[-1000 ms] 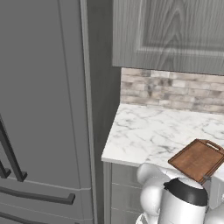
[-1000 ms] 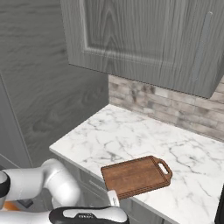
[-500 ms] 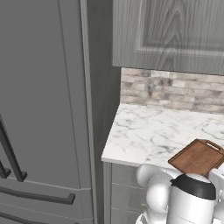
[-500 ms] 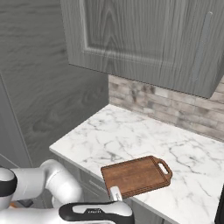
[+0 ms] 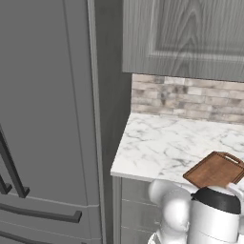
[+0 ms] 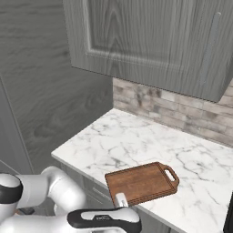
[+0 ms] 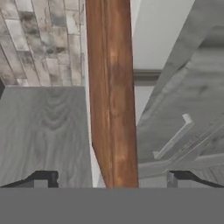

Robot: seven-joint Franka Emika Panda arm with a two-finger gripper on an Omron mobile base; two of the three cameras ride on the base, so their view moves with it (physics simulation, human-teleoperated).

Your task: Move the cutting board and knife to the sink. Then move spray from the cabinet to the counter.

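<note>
Lying edge-on between the spread jaws, cutting board (image 7: 111, 100).

Flat reddish-brown wooden cutting board (image 7: 111, 87) seen edge-on, running as a vertical band from top edge down between the two dark finger tips (image 7: 41, 178) of the gripper (image 7: 111, 180). Jaws spread wide, one tip on each side of the board, neither seen touching it. Grey-beige stone-tile backsplash (image 7: 41, 41) at upper left. Grey wood-grain panel (image 7: 43, 131) at lower left. Grey drawer fronts with a pale bar handle (image 7: 175, 135) at right
</note>
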